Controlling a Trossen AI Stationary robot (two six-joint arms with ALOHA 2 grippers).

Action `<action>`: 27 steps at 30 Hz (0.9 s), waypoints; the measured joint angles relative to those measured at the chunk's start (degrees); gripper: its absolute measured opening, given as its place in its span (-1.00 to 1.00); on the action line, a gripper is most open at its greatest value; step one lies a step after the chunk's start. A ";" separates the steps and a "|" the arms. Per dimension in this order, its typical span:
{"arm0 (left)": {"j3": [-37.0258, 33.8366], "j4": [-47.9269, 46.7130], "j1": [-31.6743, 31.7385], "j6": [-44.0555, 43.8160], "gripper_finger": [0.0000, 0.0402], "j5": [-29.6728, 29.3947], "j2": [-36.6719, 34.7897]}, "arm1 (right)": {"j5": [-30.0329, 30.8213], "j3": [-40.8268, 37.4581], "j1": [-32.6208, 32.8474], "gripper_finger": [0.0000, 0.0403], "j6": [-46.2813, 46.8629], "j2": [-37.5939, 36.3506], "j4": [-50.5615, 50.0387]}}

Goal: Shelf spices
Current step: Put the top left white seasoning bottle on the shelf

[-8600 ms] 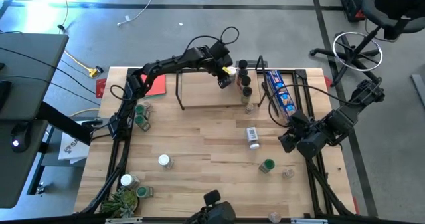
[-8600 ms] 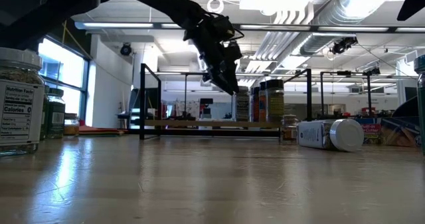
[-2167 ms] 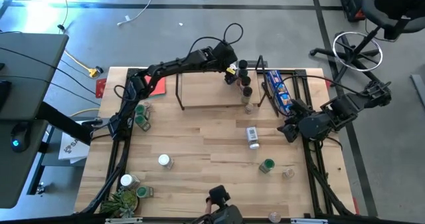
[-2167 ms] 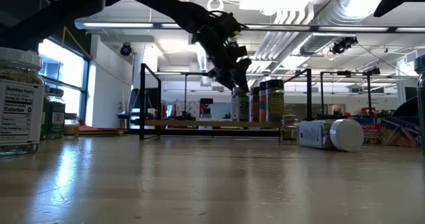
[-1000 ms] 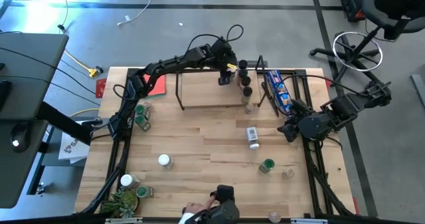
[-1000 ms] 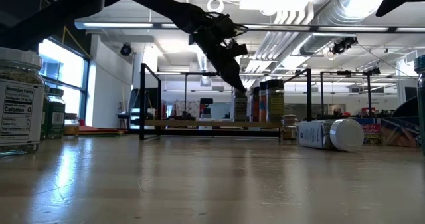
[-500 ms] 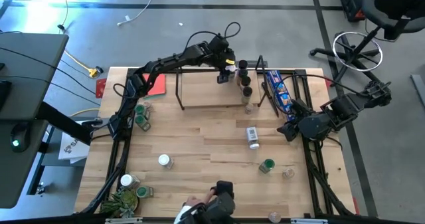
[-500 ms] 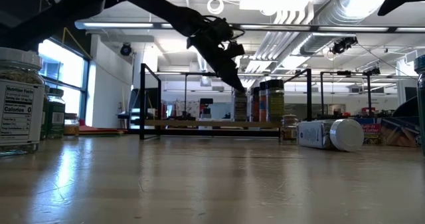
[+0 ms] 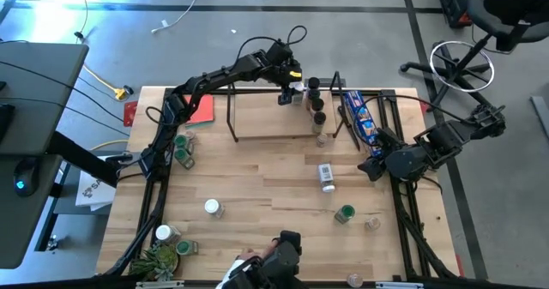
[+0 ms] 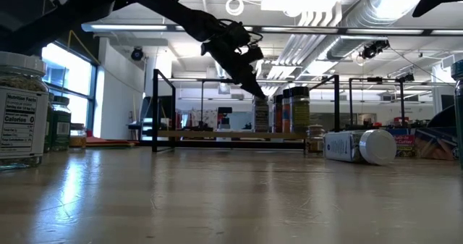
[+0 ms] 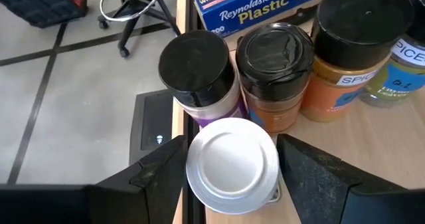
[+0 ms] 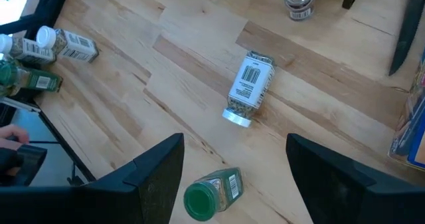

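My left gripper [image 9: 287, 94] is open over the far right part of the shelf [image 9: 266, 122]. In the left wrist view its fingers [image 11: 163, 167] flank a white-lidded spice jar [image 11: 232, 174] that stands on the board next to four black-lidded jars [image 11: 196, 61]. In the low view the fingertips [image 10: 259, 93] hover just above that jar [image 10: 262, 115], apart from it. My right gripper [image 9: 371, 167] waits open above the table's right side. Near it a white-lidded jar [image 12: 249, 88] lies on its side and a green-lidded jar [image 12: 212, 194] stands upright.
A blue packet [image 9: 360, 117] lies right of the shelf and a red card [image 9: 202, 111] left of it. Loose jars stand at the table's left [image 9: 183, 145] and near-left [image 9: 212, 207]. A plant [image 9: 159, 259] sits in the near-left corner. A person's hand [image 9: 257, 272] is at the near edge.
My left gripper has drawn back a little from the jar row, up and toward the table's far side, staying open. The white-lidded jar has stayed standing on the shelf. The person's hand at the near edge has shifted.
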 joint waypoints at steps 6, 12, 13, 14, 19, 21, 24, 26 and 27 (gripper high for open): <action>0.00 0.00 0.00 0.56 0.28 0.07 0.00 | 0.00 -0.01 0.00 0.28 1.60 0.00 0.00; 0.00 1.02 0.00 1.56 0.43 -0.13 -0.01 | 0.01 -0.01 0.00 0.28 2.62 0.00 0.29; 0.00 1.16 -0.02 1.62 0.44 -0.13 -0.05 | 0.02 -0.01 0.00 0.28 2.62 0.00 0.57; 0.00 1.35 -0.02 1.63 0.45 -0.13 -0.07 | 0.02 -0.01 0.00 0.28 2.62 0.00 0.70; 0.00 1.70 -0.02 1.66 0.46 -0.33 -0.57 | 0.02 -0.01 0.00 0.28 2.61 -0.02 1.14; 0.00 1.70 -0.02 1.68 0.47 -0.56 -0.61 | 0.02 -0.01 0.00 0.28 2.61 -0.02 1.13; 0.00 1.66 -0.02 2.17 0.47 -1.69 -0.61 | 0.02 -0.01 0.00 0.28 2.62 -0.02 1.29; 0.00 1.68 -0.02 3.01 0.47 -2.17 -0.61 | 0.02 -0.01 0.00 0.28 2.62 -0.02 1.33; 0.00 1.68 -0.02 3.39 0.47 -2.48 -0.61 | 0.02 -0.01 0.00 0.28 2.61 -0.02 1.35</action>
